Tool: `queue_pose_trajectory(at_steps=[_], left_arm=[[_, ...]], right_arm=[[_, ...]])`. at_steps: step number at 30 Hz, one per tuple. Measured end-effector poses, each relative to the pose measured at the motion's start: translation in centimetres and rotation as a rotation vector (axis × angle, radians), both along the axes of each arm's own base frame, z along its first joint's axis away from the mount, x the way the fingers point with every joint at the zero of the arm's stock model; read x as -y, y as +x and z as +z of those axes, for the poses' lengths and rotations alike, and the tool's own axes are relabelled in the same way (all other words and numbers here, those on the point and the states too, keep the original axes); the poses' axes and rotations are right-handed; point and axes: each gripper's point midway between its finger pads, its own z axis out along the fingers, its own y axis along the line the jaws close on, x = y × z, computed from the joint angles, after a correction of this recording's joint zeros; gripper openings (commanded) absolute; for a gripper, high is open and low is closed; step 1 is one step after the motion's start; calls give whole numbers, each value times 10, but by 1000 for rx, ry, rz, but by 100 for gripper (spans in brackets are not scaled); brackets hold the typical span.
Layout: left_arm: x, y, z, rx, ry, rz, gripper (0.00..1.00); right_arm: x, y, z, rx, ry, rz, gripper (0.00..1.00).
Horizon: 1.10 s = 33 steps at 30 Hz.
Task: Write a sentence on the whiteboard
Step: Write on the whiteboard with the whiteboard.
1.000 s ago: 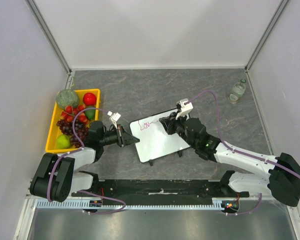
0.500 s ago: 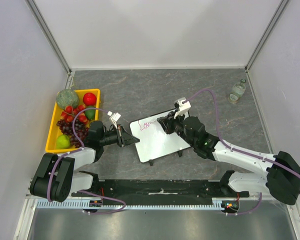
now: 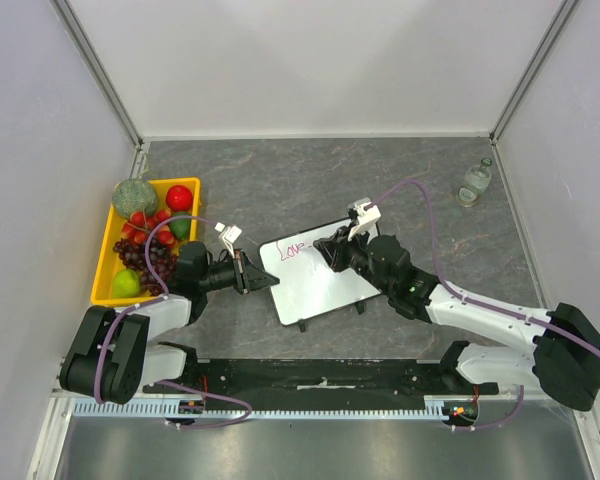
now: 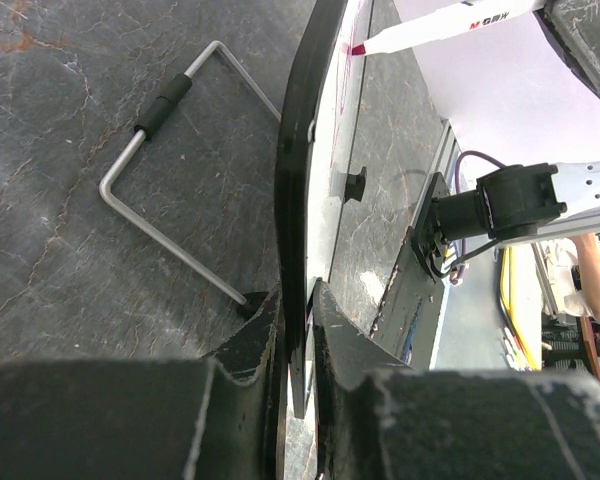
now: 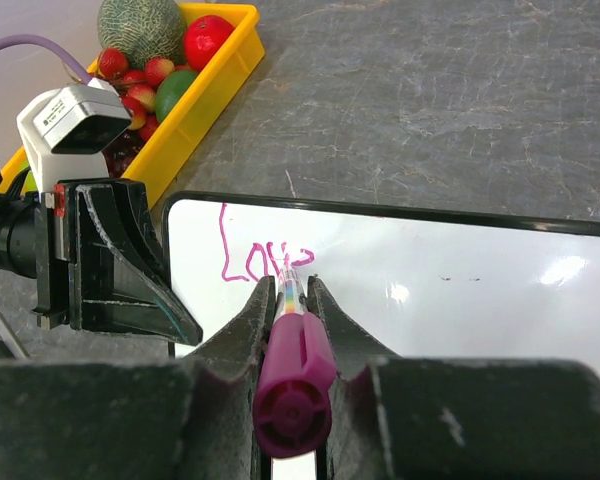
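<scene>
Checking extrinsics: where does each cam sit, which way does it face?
Top external: above and behind the bases, looking down at the table; left arm and right arm show, whiteboard between them.
Left wrist: on the left arm, sighting along the whiteboard's edge; left claw clamps its frame.
Right wrist: on the right arm, looking down the marker at the pink writing; right claw grips the marker.
Shared: both wrist views show the marker tip on the whiteboard.

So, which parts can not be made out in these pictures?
- The end of the sentence: right wrist view, the marker and the right gripper cover it.
- The same writing, top view: partly hidden by the right gripper.
- The whiteboard face: left wrist view, seen edge-on.
- The bottle label: top view, too small.
</scene>
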Motion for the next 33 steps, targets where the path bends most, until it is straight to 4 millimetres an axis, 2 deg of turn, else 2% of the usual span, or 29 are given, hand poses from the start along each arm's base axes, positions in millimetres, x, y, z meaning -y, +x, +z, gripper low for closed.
queue_pose_trajectory(at_steps=[22,33], left_arm=[[0,0,0,0,0,0,2],[0,-1,1,3,-4,-7,2]], right_arm=[[12,-3,-5,-10,-16,-31,0],[18,-4,9,1,-15,-43,0]])
